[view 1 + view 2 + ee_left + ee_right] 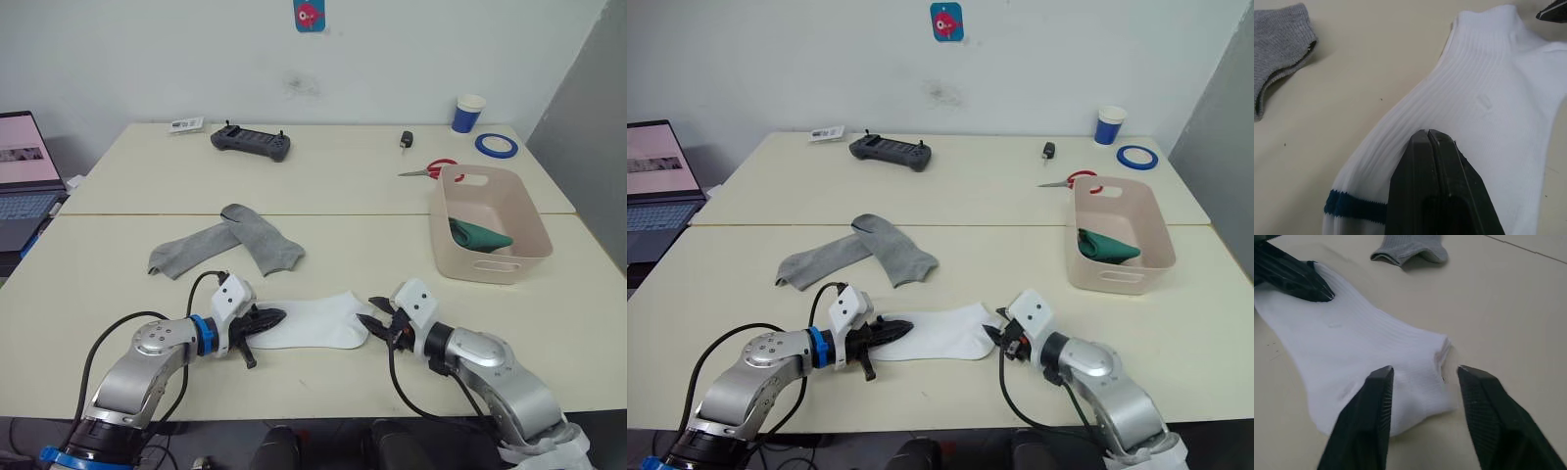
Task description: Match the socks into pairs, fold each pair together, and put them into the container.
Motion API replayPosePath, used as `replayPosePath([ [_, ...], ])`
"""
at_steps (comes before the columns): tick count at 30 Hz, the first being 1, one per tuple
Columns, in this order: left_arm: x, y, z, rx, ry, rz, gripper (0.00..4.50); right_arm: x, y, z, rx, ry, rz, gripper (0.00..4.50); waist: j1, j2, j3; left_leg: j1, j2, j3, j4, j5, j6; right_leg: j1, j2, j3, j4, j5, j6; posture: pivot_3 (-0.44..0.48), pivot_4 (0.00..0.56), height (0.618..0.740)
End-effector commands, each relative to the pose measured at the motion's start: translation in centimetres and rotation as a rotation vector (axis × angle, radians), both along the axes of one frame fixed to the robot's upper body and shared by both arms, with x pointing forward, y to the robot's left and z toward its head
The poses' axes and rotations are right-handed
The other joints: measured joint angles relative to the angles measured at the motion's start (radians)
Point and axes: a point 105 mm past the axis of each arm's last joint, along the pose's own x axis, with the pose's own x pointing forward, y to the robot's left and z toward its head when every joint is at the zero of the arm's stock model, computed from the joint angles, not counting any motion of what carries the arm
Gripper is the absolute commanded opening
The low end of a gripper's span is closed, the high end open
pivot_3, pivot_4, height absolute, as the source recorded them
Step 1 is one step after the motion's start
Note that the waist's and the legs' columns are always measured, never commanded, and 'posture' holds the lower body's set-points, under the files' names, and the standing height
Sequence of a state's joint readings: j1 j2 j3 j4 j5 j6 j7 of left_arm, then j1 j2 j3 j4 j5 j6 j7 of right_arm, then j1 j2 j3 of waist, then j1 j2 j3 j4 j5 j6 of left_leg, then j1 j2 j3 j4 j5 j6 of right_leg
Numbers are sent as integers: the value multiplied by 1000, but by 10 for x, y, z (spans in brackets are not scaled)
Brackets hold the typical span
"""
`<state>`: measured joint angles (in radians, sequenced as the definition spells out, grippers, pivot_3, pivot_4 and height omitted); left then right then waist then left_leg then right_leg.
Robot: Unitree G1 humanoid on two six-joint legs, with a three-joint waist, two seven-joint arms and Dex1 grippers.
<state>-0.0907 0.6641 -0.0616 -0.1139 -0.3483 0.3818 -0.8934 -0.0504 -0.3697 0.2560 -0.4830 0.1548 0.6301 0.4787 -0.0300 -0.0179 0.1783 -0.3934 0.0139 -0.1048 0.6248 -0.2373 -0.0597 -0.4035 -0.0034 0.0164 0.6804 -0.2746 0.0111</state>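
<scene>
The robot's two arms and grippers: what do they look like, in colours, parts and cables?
Both arms have rounded silver-grey metal shells. Each gripper, left gripper and right gripper, has two black ribbed pointed fingers under a white boxy housing. A blue ring sits at the left wrist. Black cables loop loosely beside both forearms.

Clutter across the counter point(323, 191), far side from the jaws
Black controller point(251, 143), paper cup point(469, 113), blue tape roll point(497, 145), red-handled scissors point(429, 170), small black fob point(406, 140); laptop point(25, 181) off beyond the left jaws
</scene>
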Motion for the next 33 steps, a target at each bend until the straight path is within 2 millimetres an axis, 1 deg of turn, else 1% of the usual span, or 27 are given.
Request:
replayPosePath([
  [1, -11, 4, -23, 39, 88, 0, 0, 6, -2, -3, -4, -10, -71, 3512, 0, 0, 0, 0, 0, 0, 0, 0, 0, 0, 0, 0, 0, 0, 0, 0, 150, 740],
  [3, -13, 5, -23, 42, 89, -2, 0, 6, 0, -12, 0, 33, -92, 3512, -1, 0, 0, 0, 0, 1, 0, 0, 0, 0, 0, 0, 0, 0, 0, 0, 150, 740],
  [6, -14, 7, -23, 46, 88, -1, 0, 1, 3, -23, -32, 68, -86, 3512, -1, 1, -1, 1, 0, 0, -1, 0, 0, 0, 0, 0, 0, 0, 0, 0, 150, 740],
  [9, -14, 9, -21, 48, 83, 8, 0, -7, 9, -30, -60, 91, -46, 2921, -2, 1, -4, 1, 0, 0, -1, 0, 0, 0, 0, 0, 0, 0, 0, 0, 150, 740],
  [13, -13, 11, -18, 47, 72, 15, 0, -14, 20, -30, -71, 97, 12, 1517, -3, 1, -8, 2, 0, 1, -1, 0, 0, 0, 0, 0, 0, -1, -1, 0, 150, 740],
  [14, -13, 12, -17, 46, 68, 18, 0, -16, 23, -29, -65, 96, 21, 1063, -3, 1, -8, 2, 0, 1, -1, 0, 0, 0, 0, 0, 0, -1, -1, 0, 150, 740],
  [17, -12, 13, -13, 45, 57, 22, 0, -15, 25, -25, -49, 87, 25, 10, -3, 1, -9, 2, 1, 0, -1, 0, 0, 0, 1, 0, 0, -1, -1, 0, 150, 740],
  [22, -10, 13, 4, 26, 20, 7, 0, -6, 15, -14, -8, 71, -14, 10, -3, 1, -8, 2, 1, 0, -1, 0, 0, 0, 1, 0, 0, -1, -1, 0, 150, 740],
  [27, -7, -2, 19, -28, 0, -32, 0, 2, -1, -2, -1, 58, -29, 10, -3, 1, -7, 1, 1, 0, -1, 0, 0, 0, 1, 0, 0, -1, -1, 0, 150, 740],
  [31, -4, -12, 22, -54, -3, -41, 0, 5, -11, 9, -13, 37, -9, 10, 0, 1, -7, -1, 0, 0, 0, 0, 0, 0, 0, -1, 0, 0, 0, 0, 150, 740],
  [33, -2, -16, 18, -59, 0, -37, 0, 4, -10, 20, -8, 16, 33, 10, -1, 1, -7, -1, 0, 0, 0, 0, 0, 0, 0, -1, 0, 0, 0, 0, 150, 740],
])
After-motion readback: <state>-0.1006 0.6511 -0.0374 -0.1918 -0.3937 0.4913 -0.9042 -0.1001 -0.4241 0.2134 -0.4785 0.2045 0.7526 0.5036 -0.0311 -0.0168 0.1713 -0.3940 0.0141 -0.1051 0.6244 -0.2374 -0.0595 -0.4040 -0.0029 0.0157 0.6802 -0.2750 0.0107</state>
